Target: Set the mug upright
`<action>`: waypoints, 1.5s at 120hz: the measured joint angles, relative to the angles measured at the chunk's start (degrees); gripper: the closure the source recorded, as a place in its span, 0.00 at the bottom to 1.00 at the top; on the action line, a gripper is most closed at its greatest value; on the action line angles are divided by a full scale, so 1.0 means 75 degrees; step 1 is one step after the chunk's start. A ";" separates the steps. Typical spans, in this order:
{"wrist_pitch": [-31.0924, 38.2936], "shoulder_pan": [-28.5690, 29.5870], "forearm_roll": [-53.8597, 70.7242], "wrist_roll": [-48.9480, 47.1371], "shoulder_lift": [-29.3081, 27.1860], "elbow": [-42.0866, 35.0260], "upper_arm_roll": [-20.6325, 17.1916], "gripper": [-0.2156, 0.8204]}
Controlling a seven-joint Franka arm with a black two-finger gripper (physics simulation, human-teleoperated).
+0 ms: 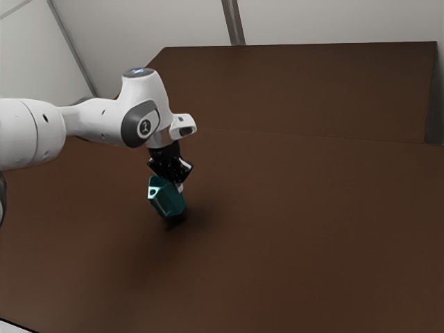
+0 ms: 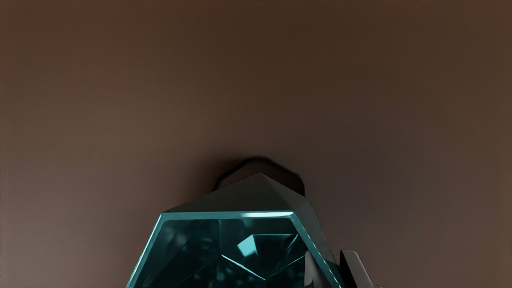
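The gripper [image 1: 180,186] is clamped on the wall of the teal faceted mug [image 1: 167,200]: one finger [image 2: 313,272] inside the rim, the other outside. The mug hangs tilted at the fingertips, its open end toward the hand.

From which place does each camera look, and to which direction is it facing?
Exterior view: sits at the arm's side, above the table, facing down across it; the arm enters from the exterior view's left and ends in the black pincer.
Wrist view: sits on the arm's hand, facing down into the mug and onto the table; the fingertips appear at the bottom edge.
Shared: mug, table, part of the pincer.
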 joint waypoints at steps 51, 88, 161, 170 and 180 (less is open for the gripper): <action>0.0503 0.0007 -0.0180 -0.0320 -0.0102 -0.0264 0.0000 0.96; 0.0626 0.0093 -0.0187 -0.0612 -0.0919 -0.1385 -0.0005 0.96; 0.1022 0.0063 -0.0293 -0.0817 -0.0636 -0.1163 -0.0011 0.55; 0.0888 0.0077 -0.0364 -0.0822 -0.0725 -0.1003 -0.0029 0.46; 0.0192 0.0195 -0.0424 -0.0847 -0.0776 -0.0223 -0.0187 0.40</action>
